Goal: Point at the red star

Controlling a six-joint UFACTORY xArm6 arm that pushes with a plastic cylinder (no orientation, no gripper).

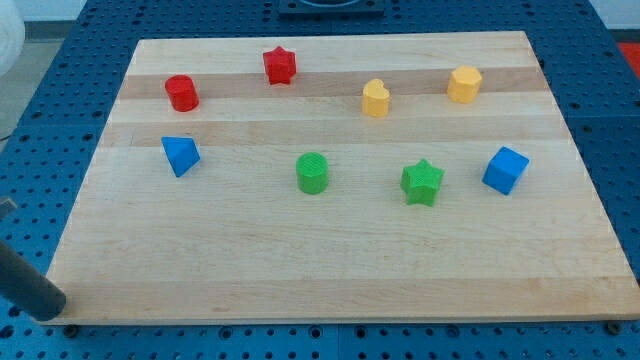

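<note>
The red star [280,66] lies near the top edge of the wooden board [320,260], left of centre. My tip [47,304] is the lower end of a dark rod at the view's bottom left corner, over the board's lower left corner. It is far from the red star and touches no block. The nearest block to it is the blue triangle [180,155].
A red cylinder [182,93] sits left of and below the star. A yellow heart [375,99] and a yellow hexagon [464,84] are at the upper right. A green cylinder [313,172], a green star [422,182] and a blue cube [505,170] line the middle row.
</note>
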